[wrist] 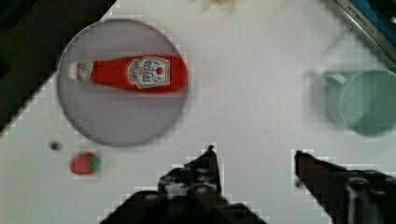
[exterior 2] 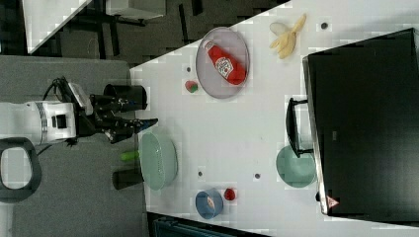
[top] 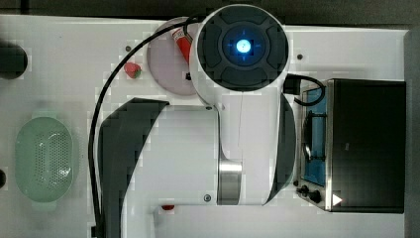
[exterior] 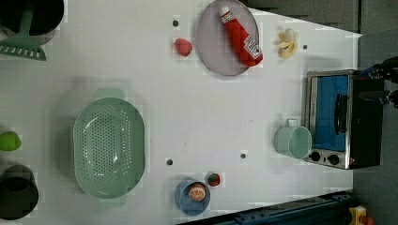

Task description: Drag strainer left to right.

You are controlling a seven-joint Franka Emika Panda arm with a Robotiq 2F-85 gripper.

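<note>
Altogether one strainer (exterior: 109,148), at least two cups, two strawberries (exterior: 183,47).

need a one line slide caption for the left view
Mint strainer at the left view's left, ketchup bottle on a plate, toaster oven at right.

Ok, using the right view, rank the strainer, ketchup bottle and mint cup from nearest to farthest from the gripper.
1. Ketchup bottle: lying on the grey plate, toward the right view's top.
2. Mint cup: by the black oven.
3. Strainer: farthest from the gripper, at the table's near edge.
</note>
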